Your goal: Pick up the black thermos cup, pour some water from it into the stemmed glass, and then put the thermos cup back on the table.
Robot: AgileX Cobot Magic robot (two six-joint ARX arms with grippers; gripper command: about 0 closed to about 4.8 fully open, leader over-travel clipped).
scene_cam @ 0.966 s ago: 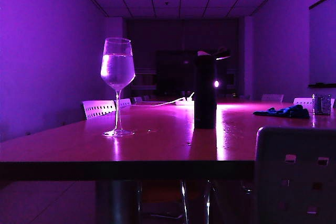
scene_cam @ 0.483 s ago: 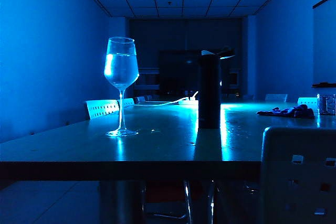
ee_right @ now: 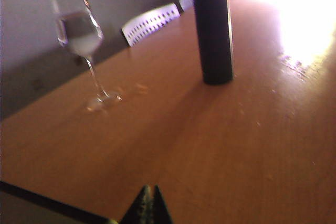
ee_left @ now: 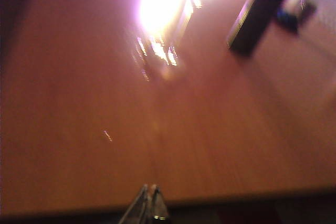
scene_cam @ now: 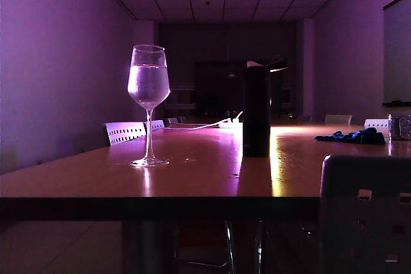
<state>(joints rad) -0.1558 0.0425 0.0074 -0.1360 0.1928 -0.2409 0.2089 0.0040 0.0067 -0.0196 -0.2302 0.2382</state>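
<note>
The tall slim black thermos cup (scene_cam: 256,112) with its flip lid jutting from the top stands upright on the glossy brown wooden counter (scene_cam: 192,178), well apart from the tall clear stemmed glass (scene_cam: 148,104), which stands to its left in the exterior view and already holds water in its tulip bowl. Both pincers sit back near the counter's front edge, far from either thing: the left pincer (ee_left: 148,203) shows its 2 fingertips pressed together with nothing between them, and the right pincer (ee_right: 148,203) is likewise closed and empty. With water in the glass and the thermos standing free, the task looks finished or nearly so. The thermos is probably rigid metal with a smooth, possibly slippery wall, and fairly heavy if liquid remains; a grip around the middle of its straight body, below the lid, would hold it steadiest. The glass looks thin and fragile, top-heavy on its narrow stem and round flat foot, so any knock could tip it. A dark blue cloth (scene_cam: 350,137) lies far off to the right.
</note>
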